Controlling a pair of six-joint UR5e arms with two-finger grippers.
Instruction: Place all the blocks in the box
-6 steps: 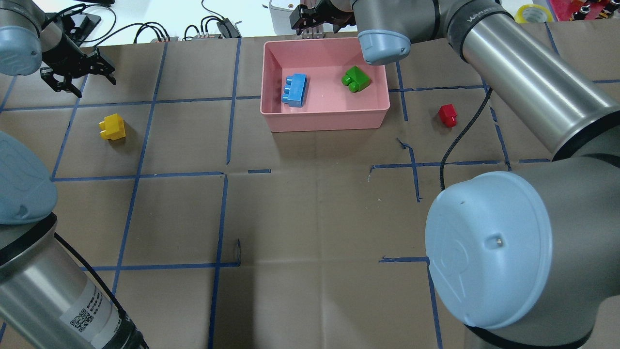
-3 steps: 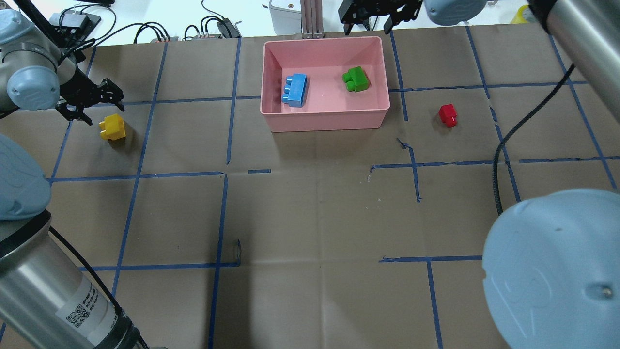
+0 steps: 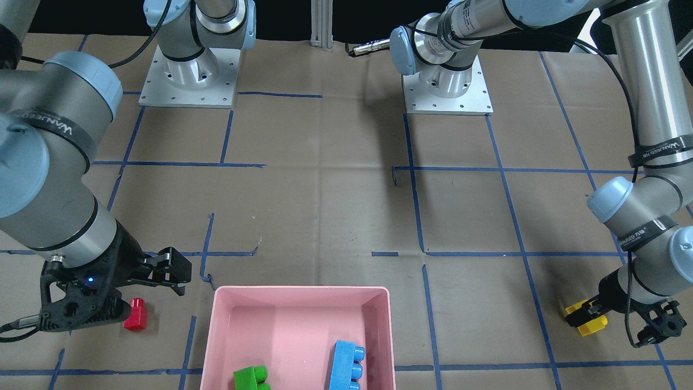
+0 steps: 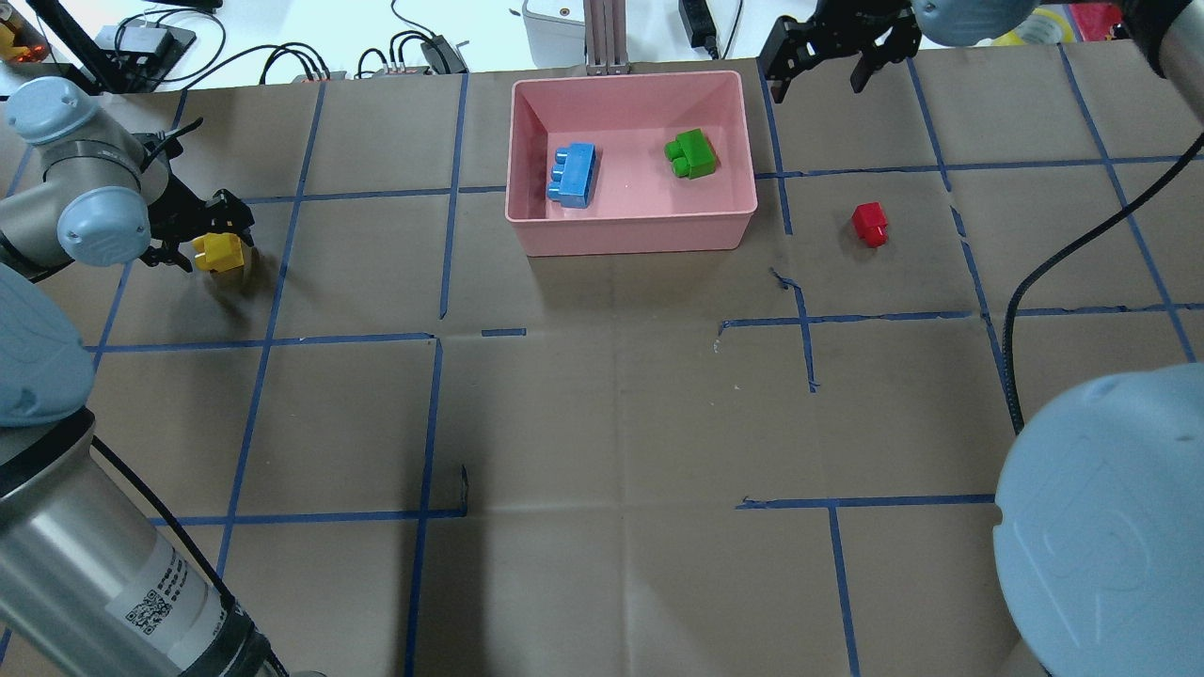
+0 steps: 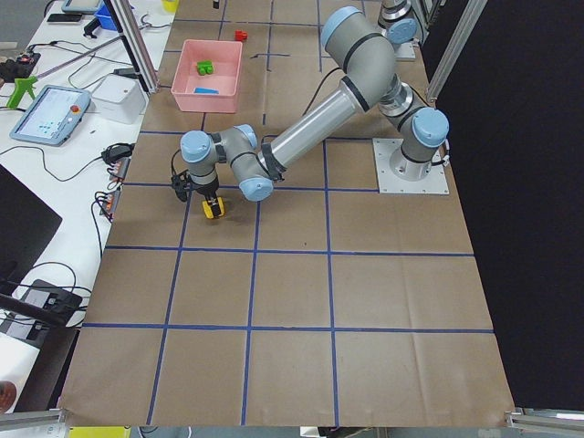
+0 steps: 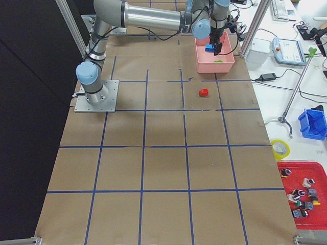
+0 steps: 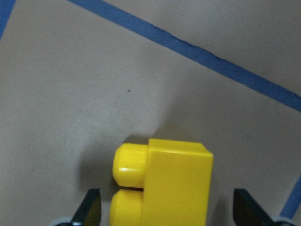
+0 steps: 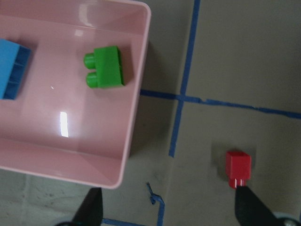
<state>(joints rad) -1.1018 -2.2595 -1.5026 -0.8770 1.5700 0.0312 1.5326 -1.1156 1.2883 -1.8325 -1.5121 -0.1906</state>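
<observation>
The pink box point(image 4: 630, 240) stands at the far middle of the table. The blue block point(image 4: 574, 175) and the green block point(image 4: 691, 154) lie inside it. The red block point(image 4: 870, 224) lies on the paper to the right of the box; it also shows in the right wrist view point(image 8: 238, 168). The yellow block point(image 4: 222, 252) lies at the far left. My left gripper point(image 4: 209, 240) is open and low, with one finger on each side of the yellow block point(image 7: 162, 186). My right gripper point(image 4: 828, 61) is open and empty, raised beyond the box's far right corner.
Brown paper with blue tape lines covers the table. Cables, a grey device and an aluminium post point(image 4: 602, 38) lie past the far edge behind the box. The right arm's black cable point(image 4: 1011, 310) hangs over the right side.
My left gripper has come down from beyond the yellow block and now straddles it. My right gripper has swung right, from behind the box to past its right corner. No block has moved.
</observation>
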